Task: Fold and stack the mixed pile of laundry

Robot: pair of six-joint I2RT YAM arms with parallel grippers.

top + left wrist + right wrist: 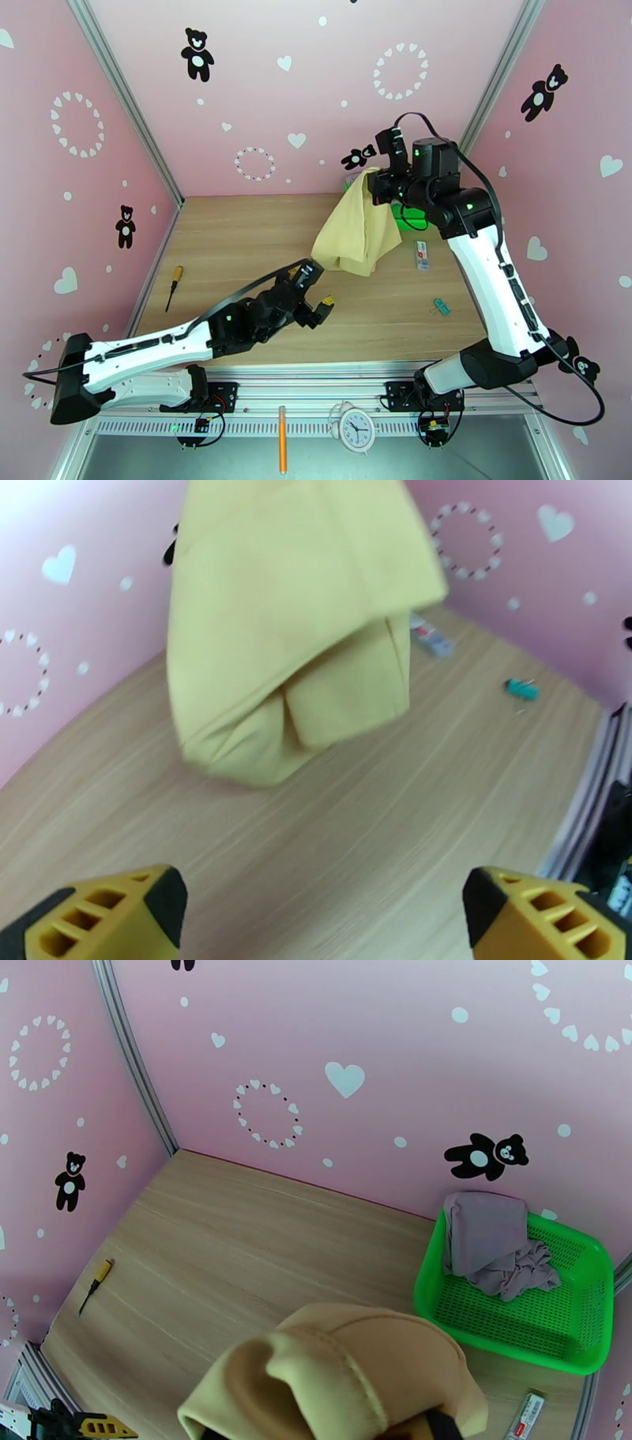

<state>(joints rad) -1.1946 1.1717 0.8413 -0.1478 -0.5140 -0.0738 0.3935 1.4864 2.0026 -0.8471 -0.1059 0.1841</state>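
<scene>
Holding the tan-beige cloth (359, 229) up by its top edge at the upper middle of the top view, with the right gripper (381, 183) clenched tight on the fabric. Raised high, probably to let the folds fall open and show a free corner. Doubled on itself, with two loose flaps drooping at the bottom in the left wrist view; cannot tell whether the hem touches the table (237, 237).

Waiting lower left of the cloth with the left gripper (316, 288), fingers (103, 914) spread wide and grasping nothing. Aimed at those lower flaps, apparently to catch a corner.

Leaving the pale grey-lilac garment (494, 1248) crumpled in the green basket (584, 1363) at the right of the right wrist view, hard against the back wall, one part draped over the rim. Not yet folded, by the look of it.

Plenty of bare wood left of and in front of the cloth for spreading it flat. Screwdriver (174, 286) near the left edge, well apart. White packet (423, 255) and teal clip (442, 306) on the right side, near the hanging cloth's path; best laid down leftward, clear of both.
</scene>
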